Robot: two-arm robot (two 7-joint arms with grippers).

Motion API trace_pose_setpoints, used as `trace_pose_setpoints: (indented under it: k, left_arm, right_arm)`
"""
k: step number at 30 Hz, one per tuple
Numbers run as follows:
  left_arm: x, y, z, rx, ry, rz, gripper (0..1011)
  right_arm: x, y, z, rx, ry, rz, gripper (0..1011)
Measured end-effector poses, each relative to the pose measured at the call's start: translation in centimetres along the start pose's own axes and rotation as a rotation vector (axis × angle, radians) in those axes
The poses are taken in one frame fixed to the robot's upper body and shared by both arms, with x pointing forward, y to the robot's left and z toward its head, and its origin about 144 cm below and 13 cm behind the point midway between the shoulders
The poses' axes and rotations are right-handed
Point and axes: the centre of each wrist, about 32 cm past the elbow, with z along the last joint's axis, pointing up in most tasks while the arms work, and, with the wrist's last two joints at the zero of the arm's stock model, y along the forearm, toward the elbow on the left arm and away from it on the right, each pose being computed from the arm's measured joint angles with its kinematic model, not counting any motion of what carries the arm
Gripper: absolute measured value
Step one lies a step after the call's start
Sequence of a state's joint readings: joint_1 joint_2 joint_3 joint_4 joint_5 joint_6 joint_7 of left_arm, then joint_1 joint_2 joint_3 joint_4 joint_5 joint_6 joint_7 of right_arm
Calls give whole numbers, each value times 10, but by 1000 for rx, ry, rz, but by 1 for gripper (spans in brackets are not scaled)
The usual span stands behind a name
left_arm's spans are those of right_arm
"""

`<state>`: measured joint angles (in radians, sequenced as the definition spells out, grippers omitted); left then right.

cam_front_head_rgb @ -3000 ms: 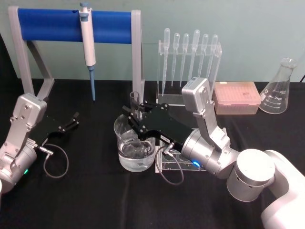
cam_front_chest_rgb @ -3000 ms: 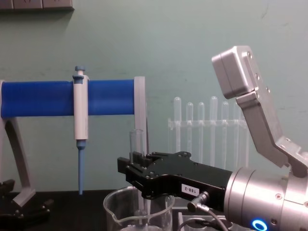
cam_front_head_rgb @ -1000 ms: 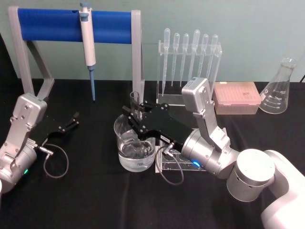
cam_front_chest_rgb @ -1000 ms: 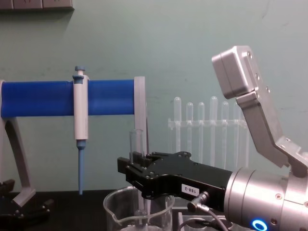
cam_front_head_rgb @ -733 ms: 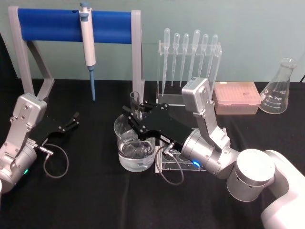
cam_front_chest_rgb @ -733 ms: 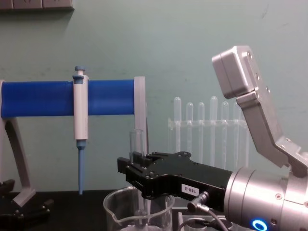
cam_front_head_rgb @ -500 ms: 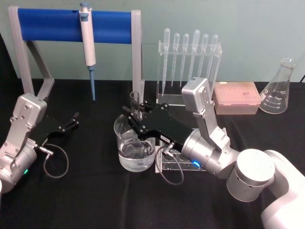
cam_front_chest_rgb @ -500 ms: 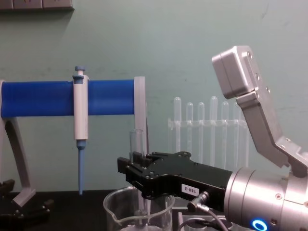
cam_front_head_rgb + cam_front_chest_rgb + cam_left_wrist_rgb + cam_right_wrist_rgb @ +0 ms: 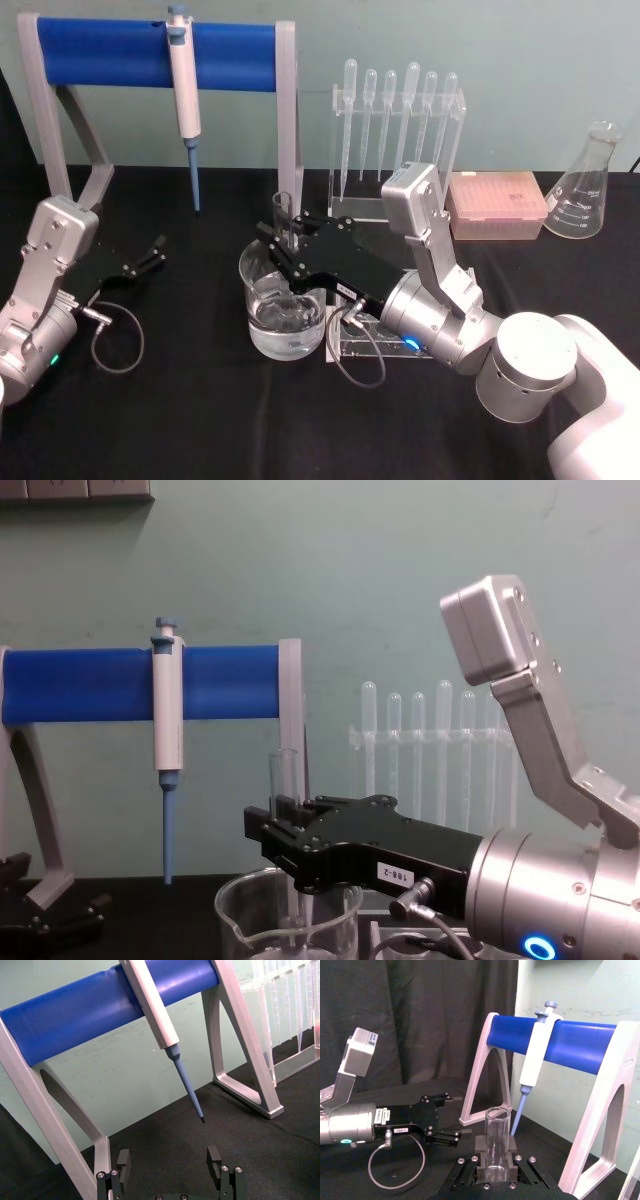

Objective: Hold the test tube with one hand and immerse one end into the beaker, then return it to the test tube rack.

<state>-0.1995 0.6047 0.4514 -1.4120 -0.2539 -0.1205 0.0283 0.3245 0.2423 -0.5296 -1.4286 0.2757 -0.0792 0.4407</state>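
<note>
As right end effector (image 9: 284, 245) grips, test tube (image 9: 283, 210) upright, base in beaker (image 9: 262, 335)

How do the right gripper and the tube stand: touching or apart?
Touching. The right wrist view shows the tube clamped between the right gripper's fingers, no gap.

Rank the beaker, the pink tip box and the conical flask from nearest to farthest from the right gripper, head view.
1. Beaker: directly below the right gripper holding the test tube.
2. Pink tip box: behind, to its right.
3. Conical flask: far right, at the back.
</note>
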Motion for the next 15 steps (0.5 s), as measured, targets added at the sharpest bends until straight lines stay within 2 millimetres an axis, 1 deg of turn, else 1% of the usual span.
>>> trace_pose_setpoints:
  k: [15]
  left_arm:
    - [0,0,0,0,0,0,1000]
  right_arm:
    - [0,0,0,0,0,0,227]
